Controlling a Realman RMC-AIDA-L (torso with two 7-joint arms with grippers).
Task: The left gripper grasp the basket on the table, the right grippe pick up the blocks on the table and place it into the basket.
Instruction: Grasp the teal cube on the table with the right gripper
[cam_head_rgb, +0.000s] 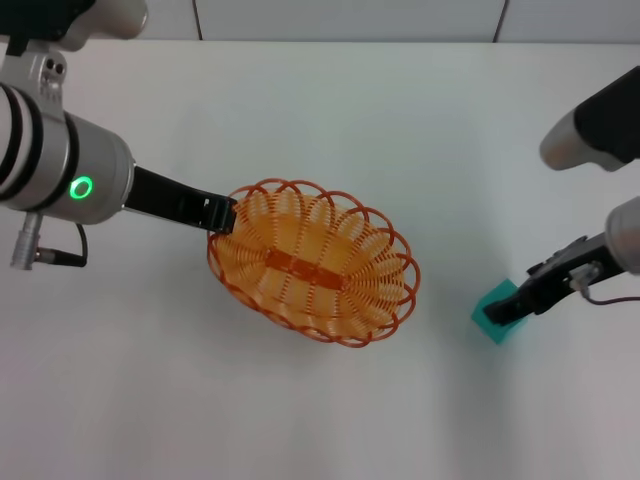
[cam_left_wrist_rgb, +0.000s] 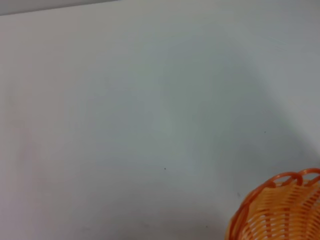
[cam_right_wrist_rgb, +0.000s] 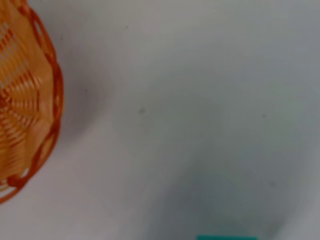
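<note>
The orange wire basket (cam_head_rgb: 313, 262) is held up over the white table (cam_head_rgb: 300, 100), a little left of centre in the head view, its long axis running diagonally. The left gripper (cam_head_rgb: 222, 213) reaches in from the left, its black jaws clamped on the scalloped rim at the basket's left end; a green ring light (cam_head_rgb: 81, 187) glows on that arm.

Well apart to the right, the small teal cube (cam_head_rgb: 497, 311) rests on the table. The right gripper (cam_head_rgb: 503, 311) is above it, black jaws over the cube's right side, but whether they are pinched on it or open and not yet touching it cannot be told.

The left wrist view catches only a piece of the basket rim (cam_left_wrist_rgb: 280, 210); the right wrist view shows the basket's edge (cam_right_wrist_rgb: 27, 100) and a sliver of the cube (cam_right_wrist_rgb: 226, 237). No writing or labels can be read anywhere
</note>
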